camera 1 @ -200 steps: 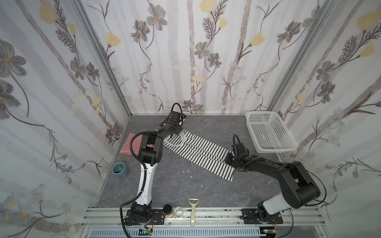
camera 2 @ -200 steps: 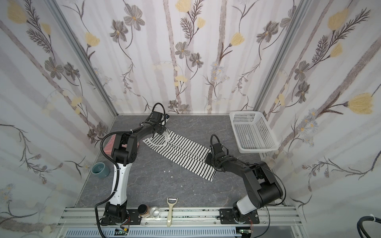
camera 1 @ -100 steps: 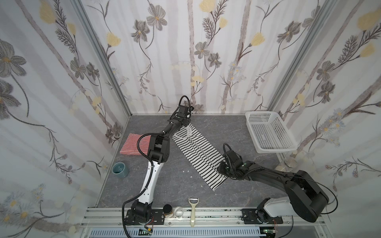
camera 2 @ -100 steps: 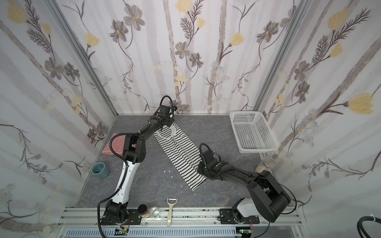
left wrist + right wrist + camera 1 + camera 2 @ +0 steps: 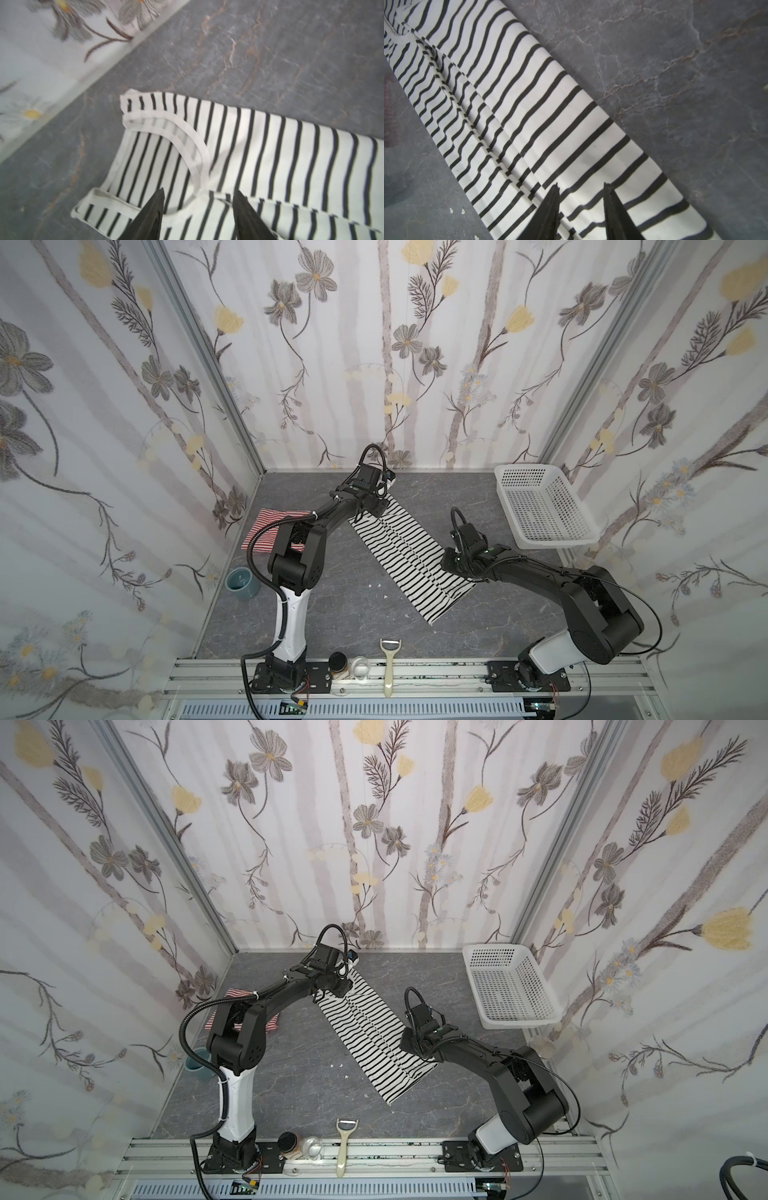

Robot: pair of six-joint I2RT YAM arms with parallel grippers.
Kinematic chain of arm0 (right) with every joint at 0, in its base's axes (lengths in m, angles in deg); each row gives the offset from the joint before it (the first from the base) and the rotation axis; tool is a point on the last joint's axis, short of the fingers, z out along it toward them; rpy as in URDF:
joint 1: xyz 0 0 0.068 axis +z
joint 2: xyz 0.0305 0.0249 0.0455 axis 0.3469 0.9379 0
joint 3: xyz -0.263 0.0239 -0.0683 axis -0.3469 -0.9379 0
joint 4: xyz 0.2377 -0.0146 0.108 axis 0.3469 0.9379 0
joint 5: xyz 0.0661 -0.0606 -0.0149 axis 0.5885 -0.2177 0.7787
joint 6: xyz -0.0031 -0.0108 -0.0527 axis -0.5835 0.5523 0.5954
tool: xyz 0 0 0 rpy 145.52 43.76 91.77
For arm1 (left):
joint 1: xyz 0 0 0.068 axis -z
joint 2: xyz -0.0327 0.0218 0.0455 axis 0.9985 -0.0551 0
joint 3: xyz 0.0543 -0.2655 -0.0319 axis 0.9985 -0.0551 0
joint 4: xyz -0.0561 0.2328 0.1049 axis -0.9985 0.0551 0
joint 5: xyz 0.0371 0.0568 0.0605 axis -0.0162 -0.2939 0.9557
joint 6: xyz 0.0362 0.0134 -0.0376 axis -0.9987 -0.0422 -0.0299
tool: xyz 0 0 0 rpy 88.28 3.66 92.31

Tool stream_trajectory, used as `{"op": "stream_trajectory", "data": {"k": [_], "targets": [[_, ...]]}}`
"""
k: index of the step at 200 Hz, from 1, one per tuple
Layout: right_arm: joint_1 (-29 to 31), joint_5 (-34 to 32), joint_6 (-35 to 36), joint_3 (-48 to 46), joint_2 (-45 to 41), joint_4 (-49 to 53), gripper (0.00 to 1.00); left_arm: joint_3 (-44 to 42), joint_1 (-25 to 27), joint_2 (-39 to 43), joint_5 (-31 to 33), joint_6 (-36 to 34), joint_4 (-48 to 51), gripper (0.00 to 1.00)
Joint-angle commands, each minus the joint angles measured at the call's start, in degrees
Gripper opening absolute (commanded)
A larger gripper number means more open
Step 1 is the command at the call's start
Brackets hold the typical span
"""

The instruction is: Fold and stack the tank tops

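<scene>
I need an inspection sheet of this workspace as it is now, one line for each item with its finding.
Surface: grey marbled tabletop, few white specks.
Job's things: black-striped tank top folded into a long diagonal strip; red-and-white tank top folded by the left wall.
Clutter: white basket, empty; blue cup; peeler and jar at the front rail.
Grippers: left gripper open over the neckline; right gripper open over the hem half.
Cables: black wrist cable loops, off the cloth.
Surroundings: floral walls on three sides.

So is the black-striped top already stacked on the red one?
No, the black-striped top lies stretched out on the table, apart from the red top.
</scene>
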Motion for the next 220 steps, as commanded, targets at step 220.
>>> {"op": "stream_trajectory", "data": {"k": [220], "targets": [[8.42, 2.03, -9.01, -12.47, -1.78, -9.08, 0.37, 16.53, 3.77, -19.88, 5.70, -3.39, 3.51, 0.55]]}}
